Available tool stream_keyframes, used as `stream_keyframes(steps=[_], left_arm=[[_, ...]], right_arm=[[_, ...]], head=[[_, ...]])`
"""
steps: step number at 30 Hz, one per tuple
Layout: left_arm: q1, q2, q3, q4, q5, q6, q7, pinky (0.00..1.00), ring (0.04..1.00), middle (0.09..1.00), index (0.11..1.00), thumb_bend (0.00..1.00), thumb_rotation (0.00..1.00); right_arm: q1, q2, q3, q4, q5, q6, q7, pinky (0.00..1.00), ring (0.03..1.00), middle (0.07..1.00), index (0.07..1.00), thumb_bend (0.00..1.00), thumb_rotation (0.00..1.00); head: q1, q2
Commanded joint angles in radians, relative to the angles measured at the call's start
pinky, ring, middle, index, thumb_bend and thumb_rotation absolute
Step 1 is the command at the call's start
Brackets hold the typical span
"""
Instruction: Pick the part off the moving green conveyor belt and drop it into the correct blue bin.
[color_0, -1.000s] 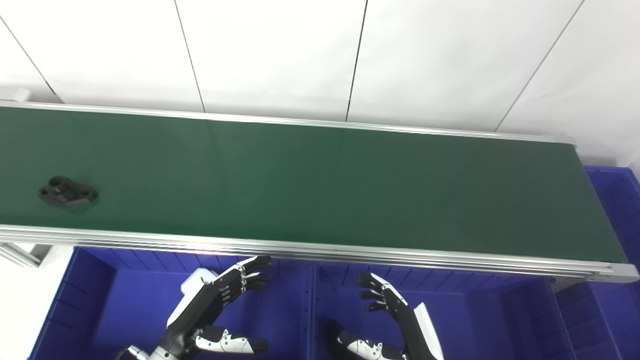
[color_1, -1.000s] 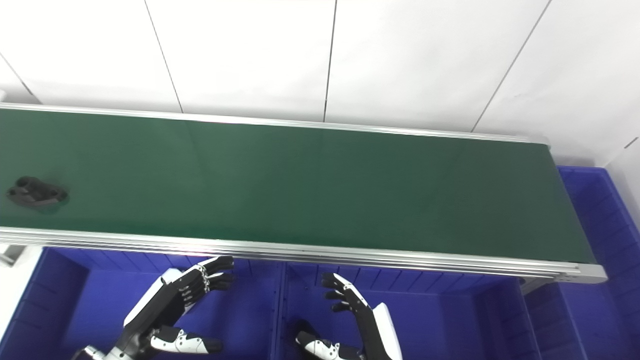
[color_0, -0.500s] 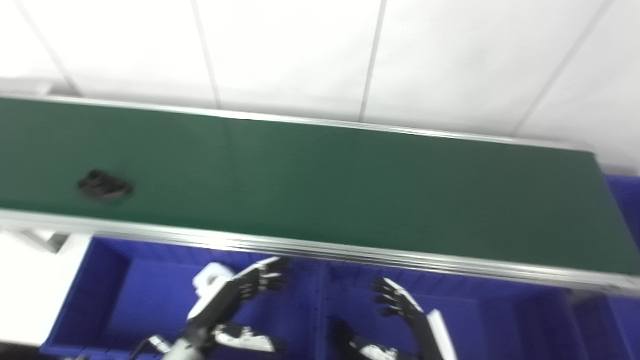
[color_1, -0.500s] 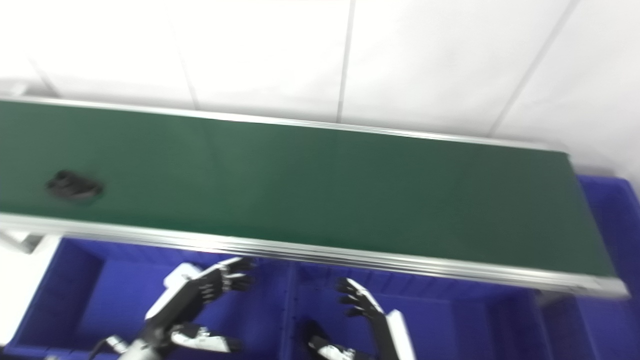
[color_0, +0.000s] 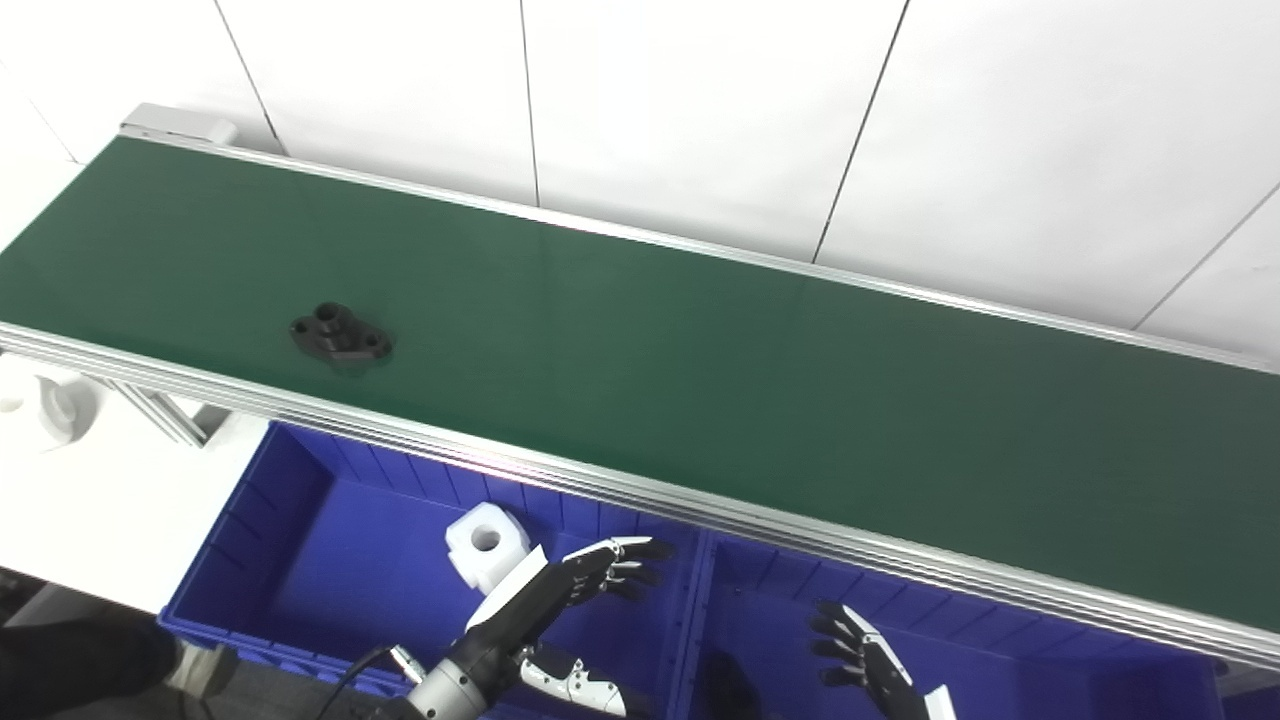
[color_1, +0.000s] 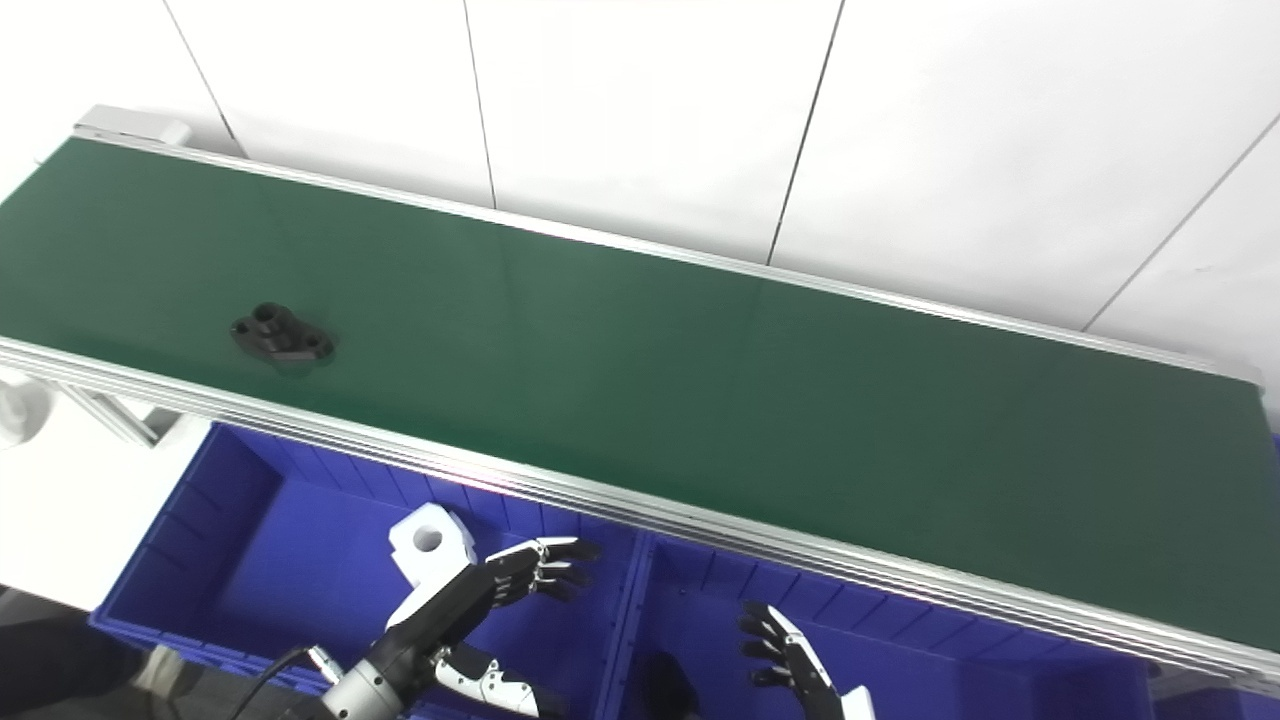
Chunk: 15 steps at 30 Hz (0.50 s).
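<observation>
A black flanged part (color_0: 340, 337) lies on the green conveyor belt (color_0: 700, 370) toward its left end, near the front rail; it also shows in the right eye view (color_1: 282, 336). My left hand (color_0: 565, 590) hovers open and empty over the left blue bin (color_0: 300, 560), below the belt's front rail. My right hand (color_0: 865, 660) is open and empty over the neighbouring blue bin (color_0: 760, 620), at the picture's bottom edge. Both hands are well right of the part and apart from it.
A white block with a hole (color_0: 486, 541) lies in the left bin next to my left hand. The dark tip of my right thumb is over the right bin. A white object (color_0: 45, 410) sits on the white surface at far left. White wall panels stand behind the belt.
The camera has swung left and tilted, so the belt's left end shows. The black part has travelled right along the belt. Both hands stay open over the bins.
</observation>
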Motion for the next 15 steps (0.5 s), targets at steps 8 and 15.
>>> stream_keyframes(steps=[8,15], left_arm=[[-0.024,0.048,-0.068,0.016,-0.002,-0.028,0.105,0.72,0.789,0.846,0.806,0.76,0.18],[-0.034,0.056,-0.095,0.029,-0.010,-0.028,0.132,0.72,0.784,0.843,0.799,0.77,0.18]], right_arm=[[-0.025,-0.012,0.028,0.017,0.013,-0.063,-0.050,0.60,0.721,0.777,0.821,0.56,0.23],[-0.030,-0.019,0.036,0.029,0.020,-0.063,-0.064,0.59,0.718,0.774,0.812,0.57,0.23]], head=[[-0.033,-0.035],[-0.030,-0.047]])
